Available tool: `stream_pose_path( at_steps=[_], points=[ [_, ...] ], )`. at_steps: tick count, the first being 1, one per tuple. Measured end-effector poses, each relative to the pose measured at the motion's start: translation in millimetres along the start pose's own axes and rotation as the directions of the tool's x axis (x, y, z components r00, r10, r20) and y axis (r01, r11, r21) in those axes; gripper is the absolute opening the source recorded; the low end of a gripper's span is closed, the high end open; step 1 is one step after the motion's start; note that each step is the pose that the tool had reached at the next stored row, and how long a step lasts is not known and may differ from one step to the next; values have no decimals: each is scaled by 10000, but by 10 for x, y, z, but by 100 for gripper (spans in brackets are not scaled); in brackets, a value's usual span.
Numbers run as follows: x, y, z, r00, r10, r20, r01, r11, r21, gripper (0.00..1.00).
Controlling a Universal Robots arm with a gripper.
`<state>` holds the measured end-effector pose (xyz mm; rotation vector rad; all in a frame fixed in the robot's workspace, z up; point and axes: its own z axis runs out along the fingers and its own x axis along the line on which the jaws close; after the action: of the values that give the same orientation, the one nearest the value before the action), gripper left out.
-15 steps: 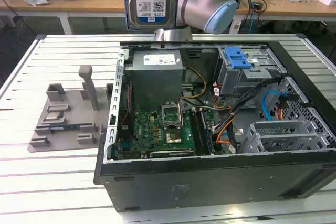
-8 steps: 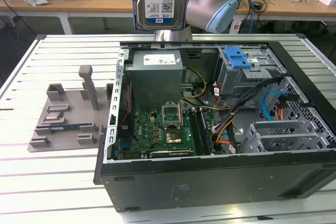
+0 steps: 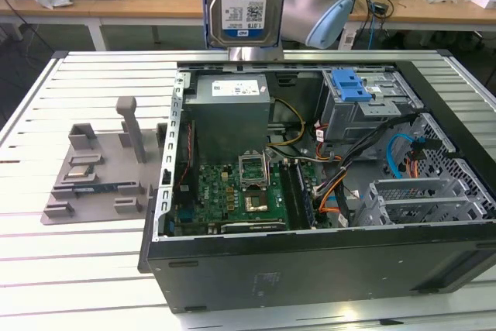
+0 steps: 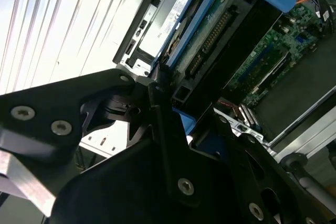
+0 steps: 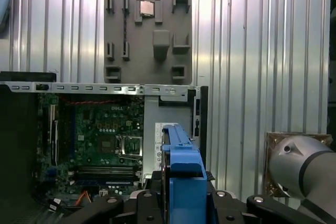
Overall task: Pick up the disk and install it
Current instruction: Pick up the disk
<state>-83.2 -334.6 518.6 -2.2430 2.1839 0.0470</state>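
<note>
The disk, label facing the exterior camera, hangs upright above the far edge of the open computer case, held up by the arm. In the second wrist view my gripper is shut on the disk, its black fingers clamping the blue side rails. In the first wrist view the disk's blue rail stands edge-on out of the gripper, above the case's power-supply side.
Inside the case lie a grey power-supply box, a green motherboard, loose cables and a drive cage with a blue bracket. A grey parts fixture sits on the slatted table at the exterior view's left.
</note>
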Motion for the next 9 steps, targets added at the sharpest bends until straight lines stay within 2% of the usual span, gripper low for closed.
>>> stream_pose_path(
  at_steps=[9],
  points=[
    [82, -76, 0, 10000, 0, 0, 0, 10000, 0, 37]
  ],
)
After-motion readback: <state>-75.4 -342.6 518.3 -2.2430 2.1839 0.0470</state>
